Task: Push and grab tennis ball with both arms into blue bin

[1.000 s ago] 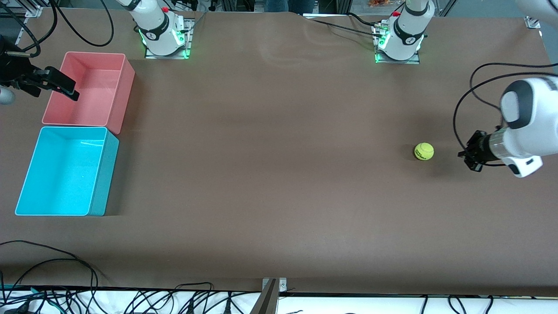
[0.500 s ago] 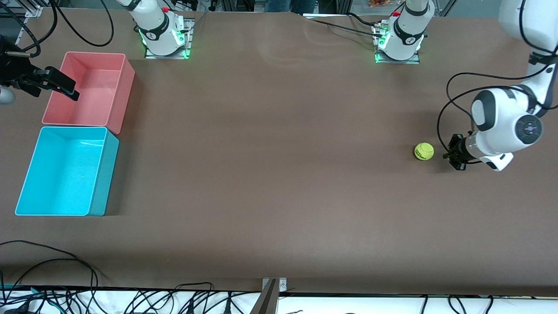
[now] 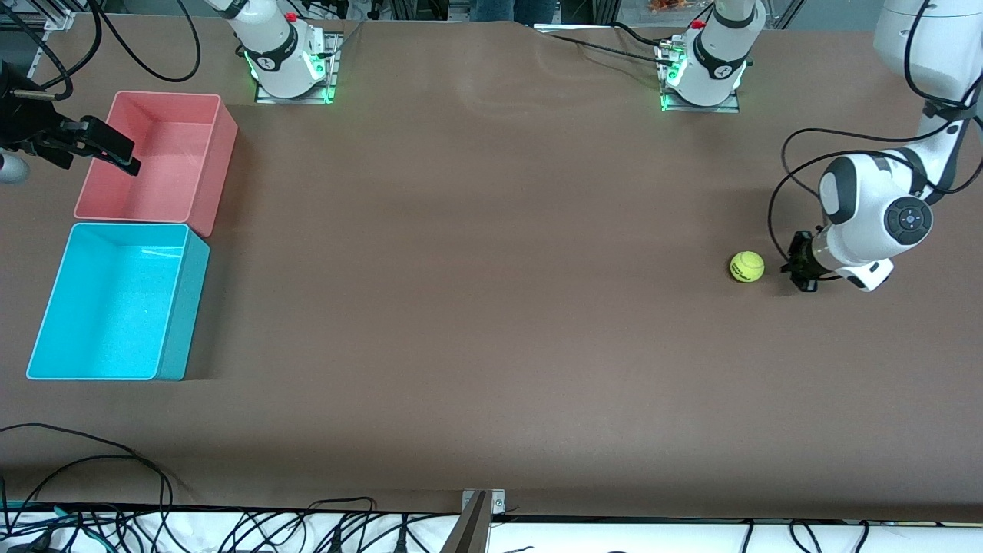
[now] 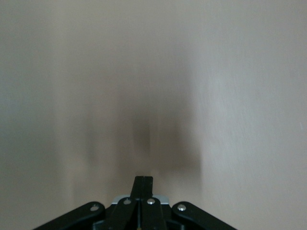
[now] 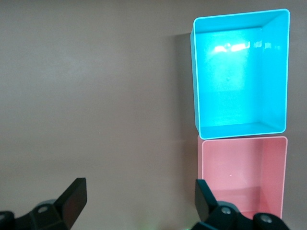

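You are bringing the left gripper (image 3: 799, 269) in low over the desk (image 3: 491, 307), and over the last second it has been closing the gap from the left arm's end of the desk toward the tennis ball (image 3: 746, 266); it is now sitting just beside the ball, apart from it by a thin strip of bare surface. Its jaws are pressed together, as the left wrist view is showing, with the two black fingers (image 4: 143, 184) meeting in a single blunt tip over blurred desk. That is telling you this is a push and not a pick: a shut tip makes a pusher, and you are lining it up level with the ball on the side away from the bins. The ball itself has not been moving; it is lying on open desk toward the left arm's end, well apart from the blue bin (image 3: 180, 307), which is standing at the right arm's end, nearer the front camera than the pink bin (image 3: 219, 161) and touching it. You are keeping the right gripper (image 3: 96, 150) waiting over the edge of the pink bin, jaws spread wide and holding nothing. The long roll is likely to demand a centred contact, or the ball may be veering off line.
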Available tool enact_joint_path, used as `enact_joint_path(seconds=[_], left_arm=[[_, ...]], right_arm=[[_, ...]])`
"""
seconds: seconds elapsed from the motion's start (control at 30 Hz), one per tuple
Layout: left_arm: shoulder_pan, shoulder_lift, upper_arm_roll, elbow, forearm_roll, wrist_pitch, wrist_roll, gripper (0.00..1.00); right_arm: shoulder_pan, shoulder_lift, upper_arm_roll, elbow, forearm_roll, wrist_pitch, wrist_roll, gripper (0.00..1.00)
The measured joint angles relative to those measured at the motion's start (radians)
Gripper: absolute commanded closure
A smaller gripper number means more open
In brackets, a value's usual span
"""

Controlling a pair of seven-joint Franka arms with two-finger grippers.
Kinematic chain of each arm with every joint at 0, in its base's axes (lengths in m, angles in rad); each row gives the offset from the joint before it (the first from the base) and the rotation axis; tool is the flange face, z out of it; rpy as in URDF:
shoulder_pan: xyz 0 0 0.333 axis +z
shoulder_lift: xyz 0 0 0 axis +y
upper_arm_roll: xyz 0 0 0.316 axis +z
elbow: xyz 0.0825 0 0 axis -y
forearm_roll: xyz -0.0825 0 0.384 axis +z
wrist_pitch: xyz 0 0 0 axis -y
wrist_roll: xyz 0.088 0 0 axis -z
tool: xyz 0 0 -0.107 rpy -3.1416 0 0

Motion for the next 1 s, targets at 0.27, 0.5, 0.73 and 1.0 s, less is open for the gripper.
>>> enact_joint_path(seconds=[0.27,0.5,0.73,1.0], left_arm=[[0.128,-0.001,0.001,-0.002,0.207,0.017,0.001,1.0],[0.143,-0.001,-0.055,-0.011,0.216,0.019,-0.101,1.0],[0.135,0.0,-0.281,-0.055,0.217,0.016,-0.454,1.0],[0.12,-0.014,-0.401,-0.057,0.217,-0.039,-0.589,1.0]], right_arm=[[0.0,0.0,0.0,0.0,0.0,-0.001,0.0,0.0],[0.0,0.0,0.0,0.0,0.0,-0.001,0.0,0.0],[0.0,0.0,0.0,0.0,0.0,-0.001,0.0,0.0],[0.0,0.0,0.0,0.0,0.0,-0.001,0.0,0.0]])
